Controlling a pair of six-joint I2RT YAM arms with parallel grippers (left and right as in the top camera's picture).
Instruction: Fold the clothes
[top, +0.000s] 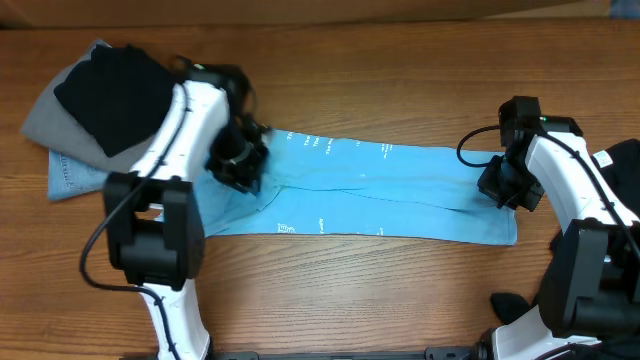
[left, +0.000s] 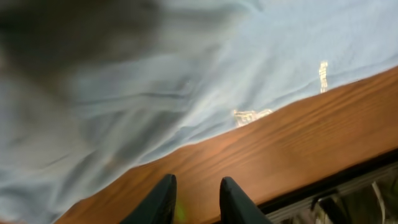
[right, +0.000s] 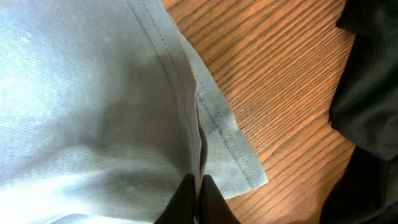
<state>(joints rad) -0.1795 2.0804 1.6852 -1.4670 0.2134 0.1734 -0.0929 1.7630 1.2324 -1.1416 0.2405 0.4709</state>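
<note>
While the right jaws sit pinched on the hem at the right end of the cloth (top: 380, 190), which lies stretched left to right mid-tabletop (top: 400, 300), the left jaws stand slightly apart, holding nothing, over the cloth's left part. Both ends probably need a firm pinch before lifting together. White print (top: 286, 229) on the cloth is too small to read.

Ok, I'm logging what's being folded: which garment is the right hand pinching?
The light blue garment, spread out in the middle; the right hand is shut on its hemmed edge. The grey-black pile lies far left.
</note>
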